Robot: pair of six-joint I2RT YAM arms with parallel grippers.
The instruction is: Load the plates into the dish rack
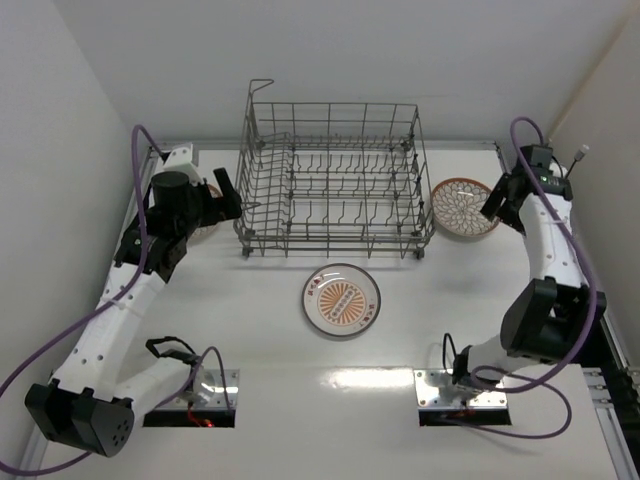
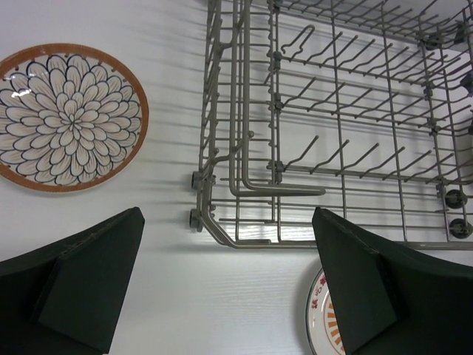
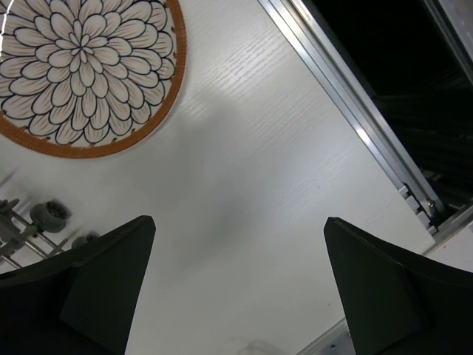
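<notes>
The grey wire dish rack (image 1: 335, 180) stands at the back middle of the table with nothing in it. A sunburst plate (image 1: 341, 299) lies flat in front of it. One petal plate (image 1: 462, 207) lies to the rack's right, and another petal plate (image 2: 70, 117) lies to its left, mostly hidden under the left arm in the top view. My left gripper (image 1: 232, 196) hovers open by the rack's left front corner (image 2: 222, 237), holding nothing. My right gripper (image 1: 492, 208) hangs open just right of the right petal plate (image 3: 89, 70), over bare table.
The rack's small wheeled feet (image 3: 50, 214) sit close to the right plate. An aluminium table rail (image 3: 355, 126) runs along the right edge with a dark drop beyond. White walls close in the back and both sides.
</notes>
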